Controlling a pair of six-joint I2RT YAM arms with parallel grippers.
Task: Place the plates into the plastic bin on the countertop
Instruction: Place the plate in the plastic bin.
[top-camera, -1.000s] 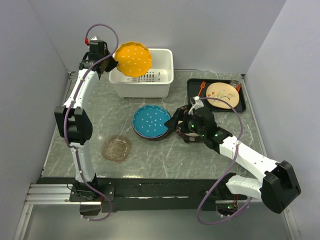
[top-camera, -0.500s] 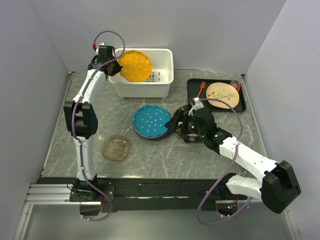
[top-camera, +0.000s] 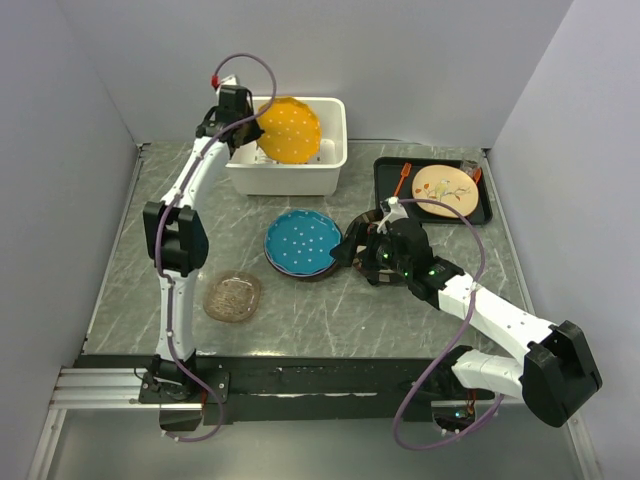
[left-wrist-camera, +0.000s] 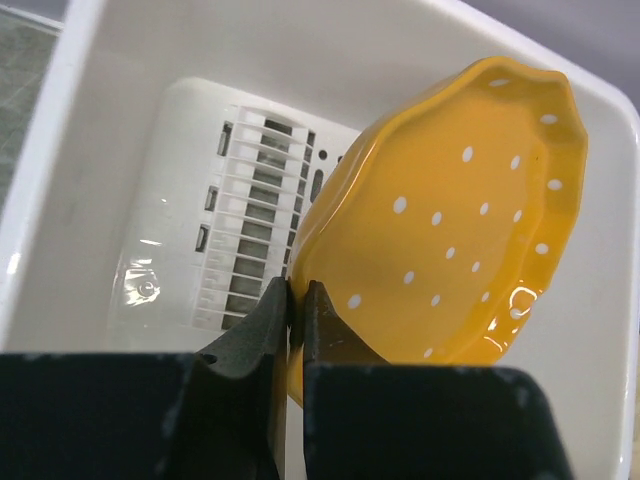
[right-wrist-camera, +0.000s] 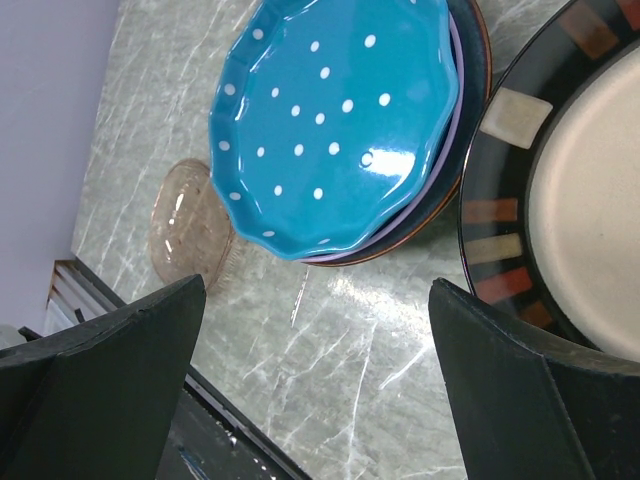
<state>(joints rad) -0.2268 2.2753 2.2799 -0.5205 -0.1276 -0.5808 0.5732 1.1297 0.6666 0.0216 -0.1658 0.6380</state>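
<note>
Gripping the orange dotted scalloped plate by its lower rim with the left gripper, pinched tight on it. Held tilted on edge inside the white plastic bin at the far edge of the countertop. Hovering mid-countertop with the right gripper, spread wide and empty, over the teal dotted plate topping a stack and the dark-rimmed cream plate just beside it. Towards the near-left corner, lying flat: an amber glass plate.

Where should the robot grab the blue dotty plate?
The teal dotted plate lies flat atop other plates, so pinch its upturned scalloped rim from above, probably on the side facing the amber glass plate. The dark-rimmed plate crowds the other side.
</note>
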